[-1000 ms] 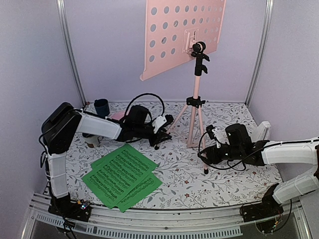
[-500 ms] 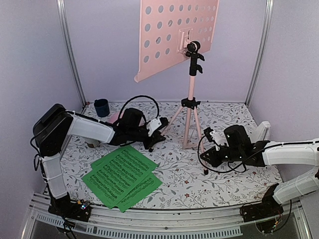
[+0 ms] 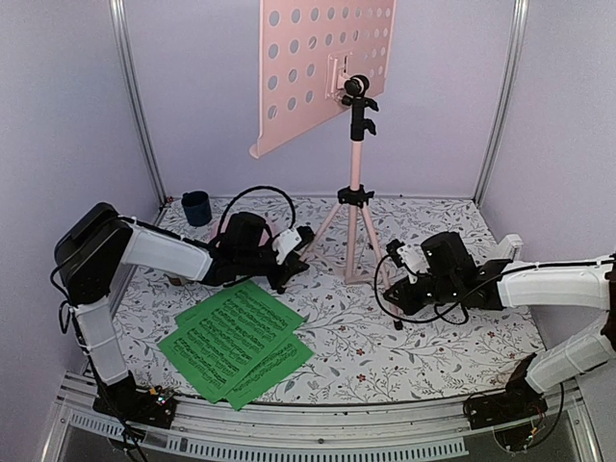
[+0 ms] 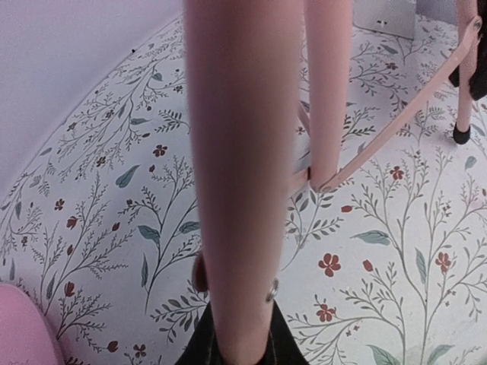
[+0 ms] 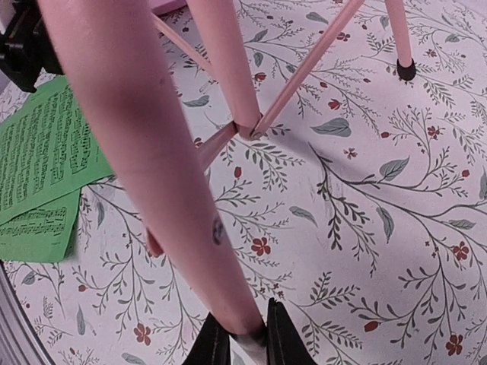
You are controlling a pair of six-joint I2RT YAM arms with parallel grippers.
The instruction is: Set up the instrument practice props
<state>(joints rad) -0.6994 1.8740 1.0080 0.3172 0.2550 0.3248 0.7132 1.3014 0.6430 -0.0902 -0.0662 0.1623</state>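
Right now the music stand (image 3: 352, 192) is upright in the middle of the table (image 3: 433, 366), slightly toward the far side, with its perforated desk (image 3: 318, 58) tilted high overhead. The left gripper (image 3: 295, 252) is clamped narrow on the left tripod leg, and the right gripper (image 3: 391, 281) is pinched on the right leg just above its foot. Both wrist views show the pink tube running between the fingers.

The green sheets (image 3: 236, 346) lie fanned on the near left, apart from the stand. The white metronome (image 3: 508, 248) sits on the far right, close behind the right arm.

The main risk, as I judge it, is tipping. The stand is tall and top-heavy, so uneven pulls from the two arms could lean it over, or fold or splay the legs. The smooth tube might also slide through either grip. A sweep of the right arm could knock the metronome, and a dragged foot could crumple the sheets.

For containers, the dark blue cup (image 3: 196, 206) stands at the far left corner and its inside cannot be seen. Only a sliver of the pink plate (image 4: 23, 331) shows, with nothing on that part.
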